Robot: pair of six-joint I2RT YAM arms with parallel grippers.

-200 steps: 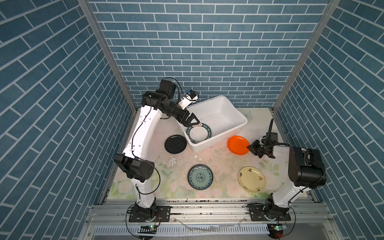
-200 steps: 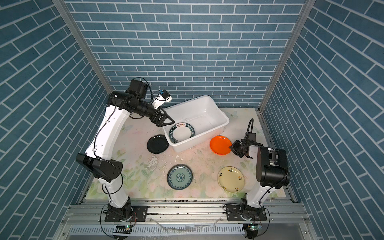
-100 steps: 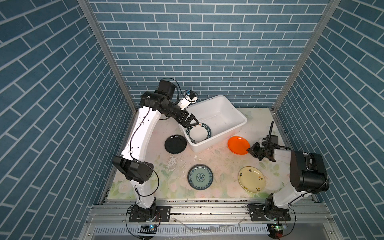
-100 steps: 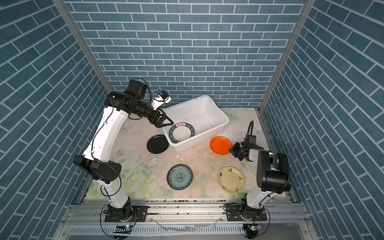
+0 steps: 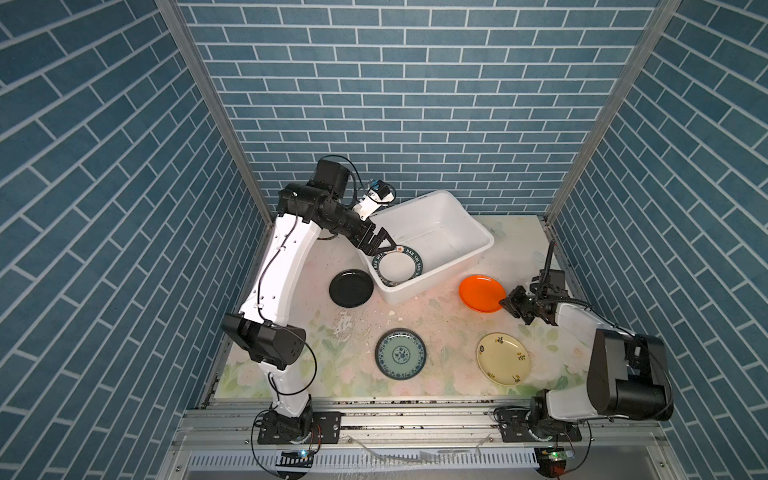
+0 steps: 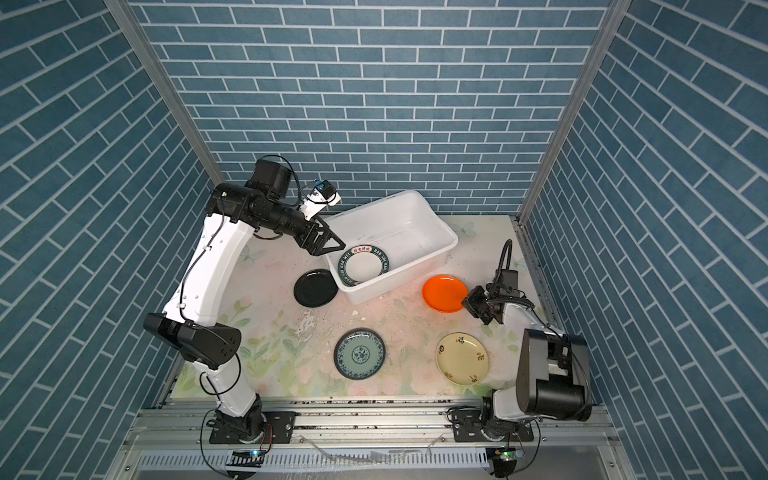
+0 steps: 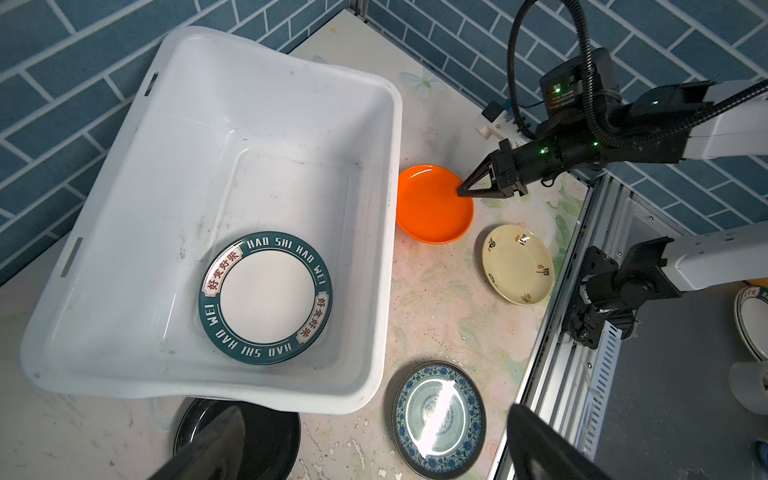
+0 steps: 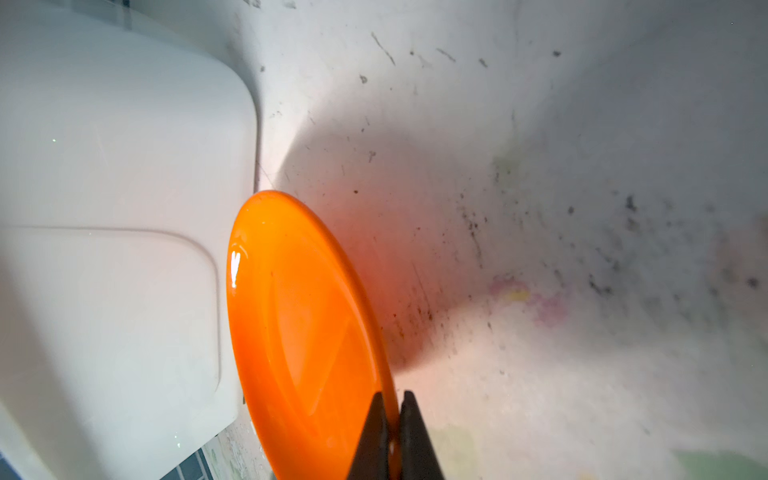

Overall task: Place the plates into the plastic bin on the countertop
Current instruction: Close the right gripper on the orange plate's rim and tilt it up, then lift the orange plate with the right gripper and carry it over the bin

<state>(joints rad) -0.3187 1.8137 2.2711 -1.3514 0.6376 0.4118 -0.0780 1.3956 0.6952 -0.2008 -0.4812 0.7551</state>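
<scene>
Nipped tight by the right pincer (image 5: 503,302) at its right rim: orange plate (image 5: 480,293), just off the worktop (image 5: 440,332), right of the plastic bin (image 5: 436,276). Likely stiff, light, glossy-slick; best held deep on the rim. Spread wide and empty over the bin's near-left corner: left pincer (image 5: 382,248).

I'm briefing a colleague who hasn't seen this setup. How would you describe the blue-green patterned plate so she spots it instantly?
Find the white bin at the back of the countertop. Two plates lie near the front edge: the cream plate and, toward the left arm, the patterned plate. Only it has a dark rim around teal floral rings.
</scene>
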